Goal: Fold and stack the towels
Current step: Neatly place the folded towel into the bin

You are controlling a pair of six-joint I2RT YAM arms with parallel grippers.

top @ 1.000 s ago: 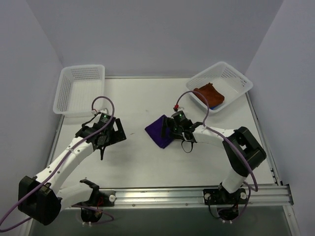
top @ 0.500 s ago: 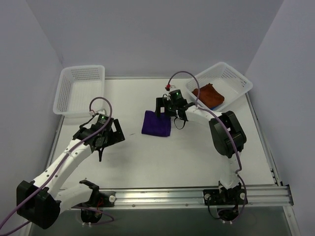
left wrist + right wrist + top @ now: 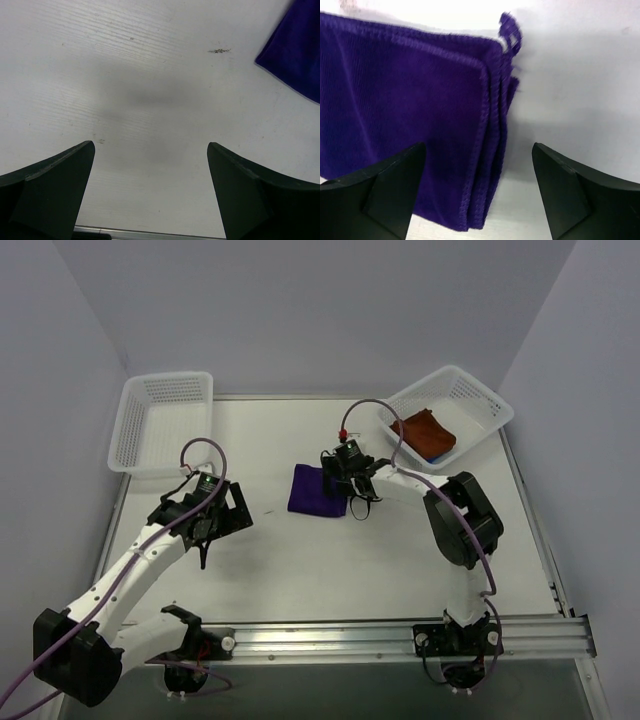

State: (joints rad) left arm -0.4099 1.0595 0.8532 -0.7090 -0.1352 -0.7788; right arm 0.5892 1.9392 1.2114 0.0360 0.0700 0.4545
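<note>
Two grippers, both with jaws apart, nothing clamped. The dark purple towel (image 3: pixel 318 490) lies folded flat on the table (image 3: pixel 300 570). The right gripper (image 3: pixel 347 484) is low over the towel's right edge. In its wrist view one finger is above the cloth and the other is above bare table just beside that edge, where stacked layers and a small loop show. Whether it touches the cloth I can't tell. The left gripper (image 3: pixel 222 528) is well apart to the left of the purple towel, over bare table, with only a towel corner in its wrist view. The rust-brown towel (image 3: pixel 425 430) sits in a white basket (image 3: pixel 470 390) beyond the purple towel, to its right. A second white basket (image 3: pixel 165 390) is far left of it.
</note>
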